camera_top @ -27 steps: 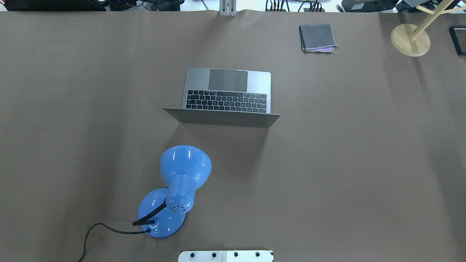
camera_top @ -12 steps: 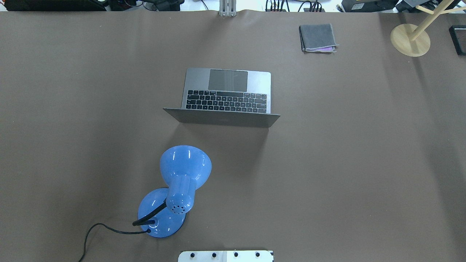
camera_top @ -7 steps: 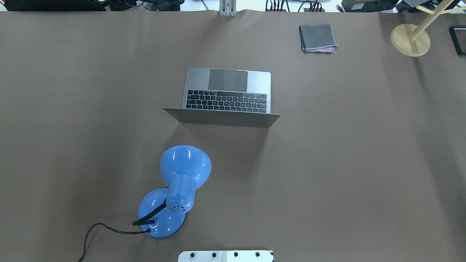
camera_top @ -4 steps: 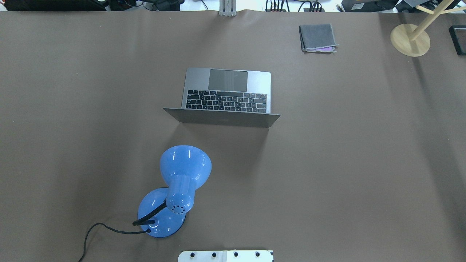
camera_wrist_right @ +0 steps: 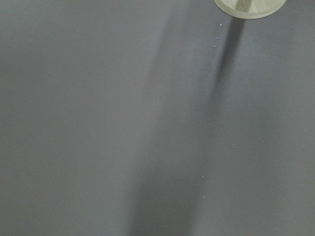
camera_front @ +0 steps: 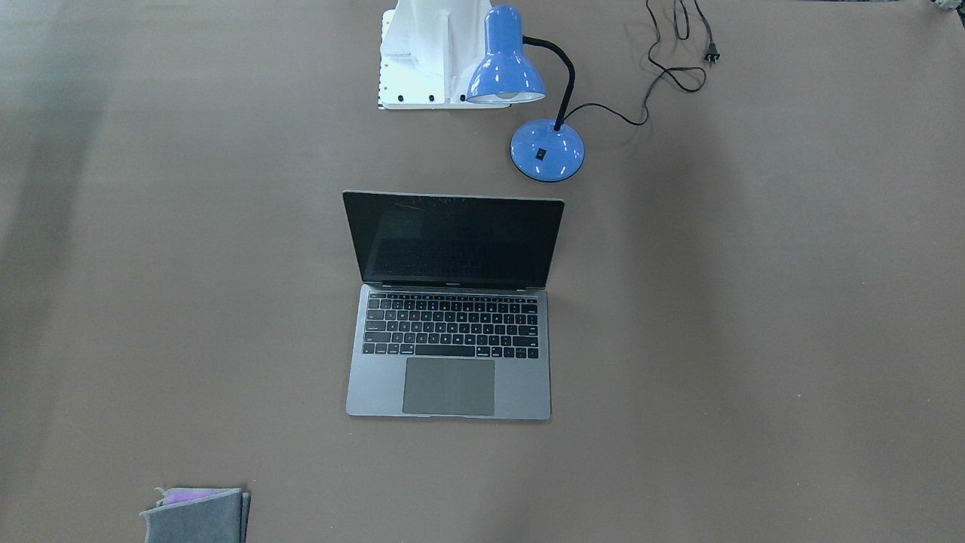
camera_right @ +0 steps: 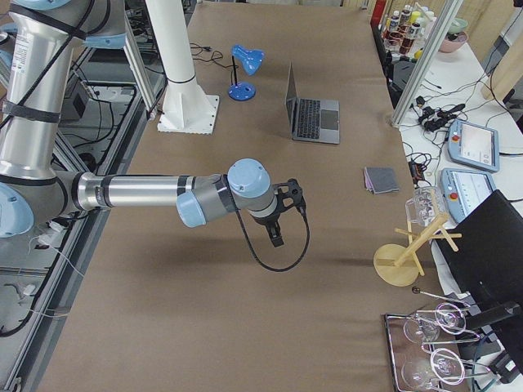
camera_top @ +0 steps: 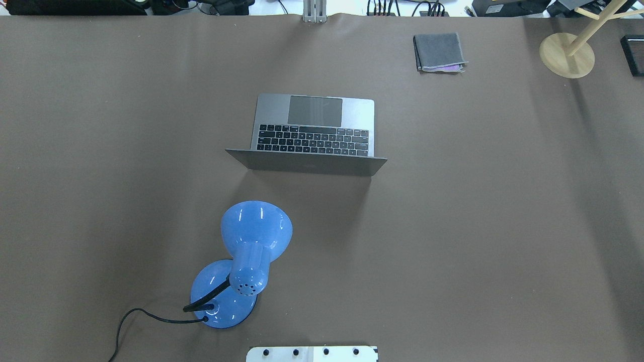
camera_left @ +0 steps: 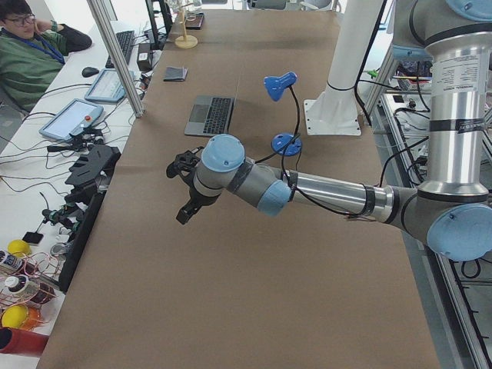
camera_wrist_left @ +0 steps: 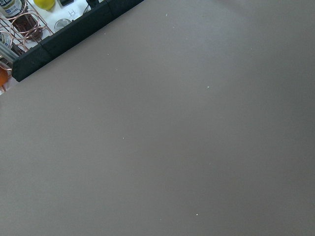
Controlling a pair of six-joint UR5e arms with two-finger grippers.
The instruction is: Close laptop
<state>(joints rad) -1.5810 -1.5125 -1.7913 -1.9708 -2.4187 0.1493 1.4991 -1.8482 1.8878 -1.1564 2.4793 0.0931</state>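
Note:
The grey laptop [camera_top: 312,131] stands open in the middle of the table, its lid upright and its dark screen [camera_front: 452,241] facing away from the robot's base. It also shows in the left side view [camera_left: 211,115] and the right side view [camera_right: 310,110]. My left gripper [camera_left: 183,192] shows only in the left side view, far from the laptop, above bare table. My right gripper [camera_right: 282,216] shows only in the right side view, also far from the laptop. I cannot tell whether either is open or shut. Both wrist views show mostly table.
A blue desk lamp [camera_top: 244,261] with a black cord stands between the robot base [camera_top: 312,353] and the laptop. A folded grey cloth [camera_top: 438,52] and a wooden stand [camera_top: 567,54] sit at the far right. The right wrist view catches the stand's base [camera_wrist_right: 248,7].

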